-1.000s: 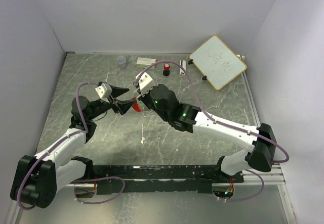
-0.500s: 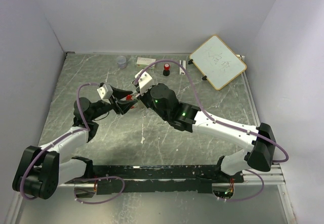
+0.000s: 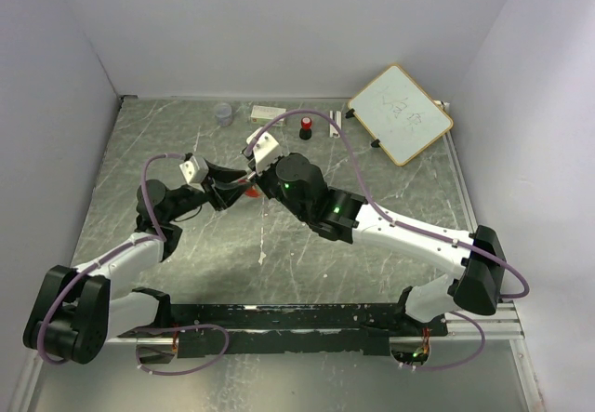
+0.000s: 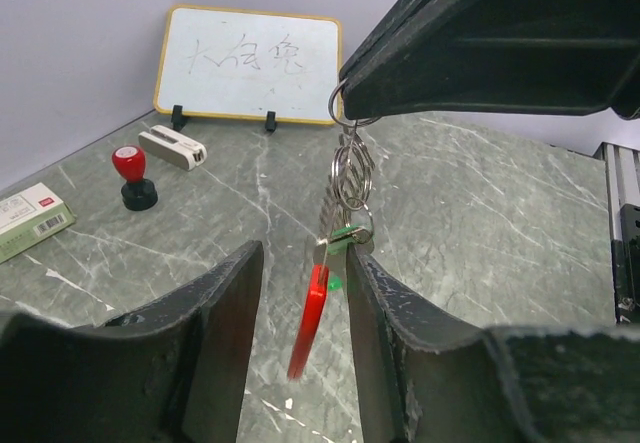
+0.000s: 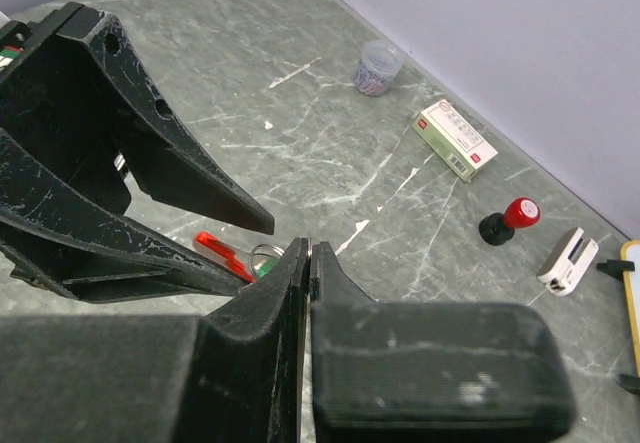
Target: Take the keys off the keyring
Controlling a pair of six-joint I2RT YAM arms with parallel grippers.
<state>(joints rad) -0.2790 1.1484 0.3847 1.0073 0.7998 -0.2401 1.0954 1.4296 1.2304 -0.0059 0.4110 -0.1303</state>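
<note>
The keyring [image 4: 350, 168], a short string of thin metal rings, hangs in the air from my right gripper [image 5: 310, 248], which is shut on its top ring. Below the rings dangle the keys: a long red one [image 4: 310, 318] and a small green one [image 4: 346, 233]. My left gripper [image 4: 305, 253] stands open with a finger on either side of the keys. Its right finger [image 4: 400, 343] touches the green key and a gap shows between the red key and the left finger [image 4: 200, 343]. In the top view both grippers meet mid-table around the red key [image 3: 249, 182].
A whiteboard [image 3: 400, 114] leans at the back right. Along the back edge stand a red-and-black stamp [image 3: 305, 128], a white box [image 3: 268, 112] and a small clear cup [image 3: 223, 112]. A small white gadget [image 4: 172, 146] lies beside the stamp.
My left gripper has stayed nearly in place, and its jaws have narrowed around the hanging keys. The right gripper has stayed shut and nearly still.
</note>
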